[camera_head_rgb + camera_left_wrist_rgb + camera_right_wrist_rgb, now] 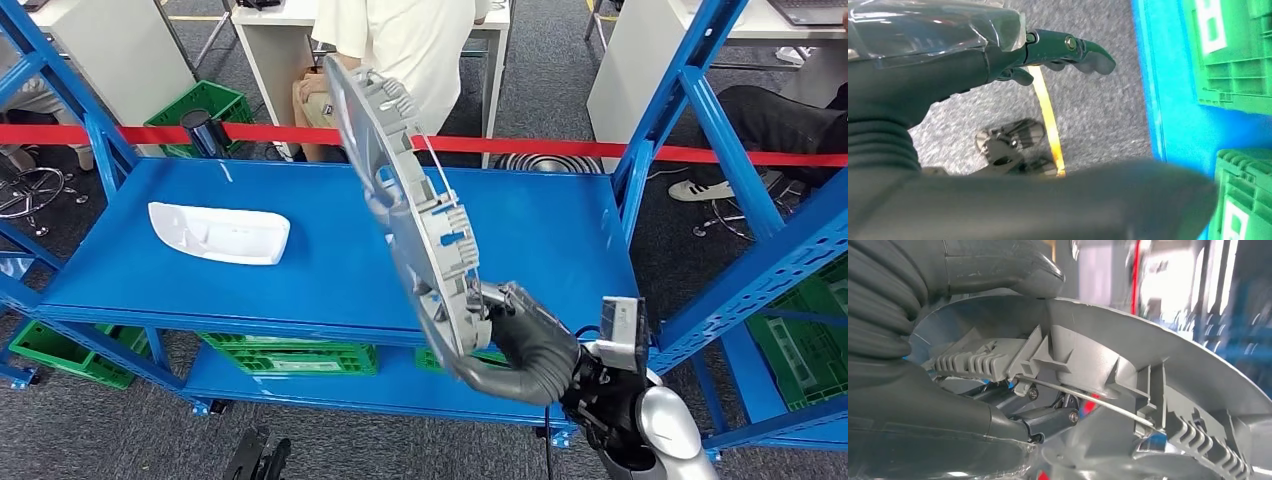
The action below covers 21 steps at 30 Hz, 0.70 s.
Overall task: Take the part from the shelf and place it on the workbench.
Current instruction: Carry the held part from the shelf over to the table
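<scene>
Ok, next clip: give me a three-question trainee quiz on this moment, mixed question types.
1. True or false: the right hand holds the grey part up off the blue shelf.
2. Multiple choice: the white part lies
A) in a green crate
B) flat on the shelf, apart from the grey part
C) in the left hand
3. Fill in: behind the shelf a ___ tape runs across the view.

Key
1. True; the hand grips the part's lower end and the part stands tilted in the air.
2. B
3. red
</scene>
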Each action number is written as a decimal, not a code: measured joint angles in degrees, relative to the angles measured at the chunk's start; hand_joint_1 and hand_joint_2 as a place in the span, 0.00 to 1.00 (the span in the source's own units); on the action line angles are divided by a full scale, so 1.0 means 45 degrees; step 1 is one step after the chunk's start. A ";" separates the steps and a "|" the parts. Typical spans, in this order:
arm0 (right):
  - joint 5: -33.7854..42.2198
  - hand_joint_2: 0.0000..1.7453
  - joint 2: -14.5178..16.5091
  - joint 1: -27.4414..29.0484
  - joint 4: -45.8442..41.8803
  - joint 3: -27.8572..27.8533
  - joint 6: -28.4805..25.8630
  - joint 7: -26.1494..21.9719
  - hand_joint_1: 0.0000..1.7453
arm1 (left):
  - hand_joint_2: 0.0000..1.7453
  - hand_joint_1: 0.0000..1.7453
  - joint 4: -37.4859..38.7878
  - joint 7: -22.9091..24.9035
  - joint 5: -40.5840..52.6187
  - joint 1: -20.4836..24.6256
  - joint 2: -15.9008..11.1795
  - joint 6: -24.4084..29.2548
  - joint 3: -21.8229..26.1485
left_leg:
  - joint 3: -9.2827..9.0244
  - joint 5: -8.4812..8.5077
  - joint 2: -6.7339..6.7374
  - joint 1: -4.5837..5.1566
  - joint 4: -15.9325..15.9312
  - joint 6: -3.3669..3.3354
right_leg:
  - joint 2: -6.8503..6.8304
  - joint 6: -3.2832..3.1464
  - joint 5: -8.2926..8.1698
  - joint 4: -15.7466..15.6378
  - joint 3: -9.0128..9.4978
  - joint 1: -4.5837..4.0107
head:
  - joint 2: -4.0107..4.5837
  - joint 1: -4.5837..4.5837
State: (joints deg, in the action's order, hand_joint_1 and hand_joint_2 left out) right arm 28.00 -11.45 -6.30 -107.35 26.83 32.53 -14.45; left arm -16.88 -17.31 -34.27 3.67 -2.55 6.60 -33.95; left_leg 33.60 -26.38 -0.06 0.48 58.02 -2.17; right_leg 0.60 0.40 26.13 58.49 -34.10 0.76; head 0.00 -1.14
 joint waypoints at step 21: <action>0.3884 1.00 0.0038 0.0121 -0.0158 0.0970 0.2751 0.1721 1.00 | 1.00 0.00 0.0006 0.0049 0.0273 -0.0158 0.0043 -0.0430 0.0123 | 0.0802 -0.1086 -0.0022 -0.0242 0.1926 0.0621 | -0.0107 -0.0129 -0.0097 -0.0106 0.0056 0.0183 | 0.0000 -0.0011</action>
State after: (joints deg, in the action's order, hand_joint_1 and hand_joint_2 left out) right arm 45.48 -11.28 -5.76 -108.07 31.20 44.91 -6.71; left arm -16.86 -17.09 -33.04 2.96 -2.36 4.66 -33.40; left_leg 37.21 -31.27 -0.16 -0.61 66.68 0.63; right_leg 0.12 -0.18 25.70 58.01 -33.85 1.59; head 0.00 -1.19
